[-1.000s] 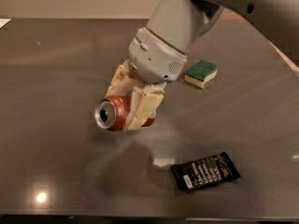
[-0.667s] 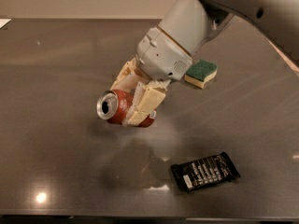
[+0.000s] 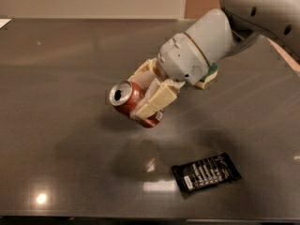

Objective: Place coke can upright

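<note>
Gripper [image 3: 138,95] fingers clamp the mid-body of the coke can [image 3: 125,99], tilted on its side, apparently lifted off the table [image 3: 56,55], 10 o'clock from the black snack packet [image 3: 205,175]; likely light, slick, dentable, so side grip suits.

Single view, high, tilted down over table [image 3: 56,125]; hand [image 3: 140,97] gripping coke can [image 3: 123,95] centred.

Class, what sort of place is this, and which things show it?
Probably a break-room or kitchen counter: a dark glossy tabletop with a sponge and a black snack packet, and the claw above its middle gripping a coke can.
</note>
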You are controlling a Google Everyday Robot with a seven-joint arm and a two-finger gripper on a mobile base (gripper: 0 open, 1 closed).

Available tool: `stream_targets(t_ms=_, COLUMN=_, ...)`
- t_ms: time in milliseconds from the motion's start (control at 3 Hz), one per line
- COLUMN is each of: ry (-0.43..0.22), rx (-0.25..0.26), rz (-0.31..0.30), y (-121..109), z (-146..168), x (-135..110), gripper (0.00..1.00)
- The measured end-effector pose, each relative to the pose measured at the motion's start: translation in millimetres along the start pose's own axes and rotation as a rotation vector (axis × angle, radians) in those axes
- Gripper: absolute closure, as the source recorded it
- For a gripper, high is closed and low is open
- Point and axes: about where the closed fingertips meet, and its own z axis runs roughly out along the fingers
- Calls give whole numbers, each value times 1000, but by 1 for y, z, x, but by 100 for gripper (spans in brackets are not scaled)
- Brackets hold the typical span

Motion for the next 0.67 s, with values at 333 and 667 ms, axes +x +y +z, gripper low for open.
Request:
stream_targets(t_ms=333, ry=-90, rx=51, rz=51, y=-5, z=-8, x=13, gripper=100)
stream_targets(t_ms=667, ry=-169, rx=88, rz=74, y=-9, z=-14, x=23, gripper=100)
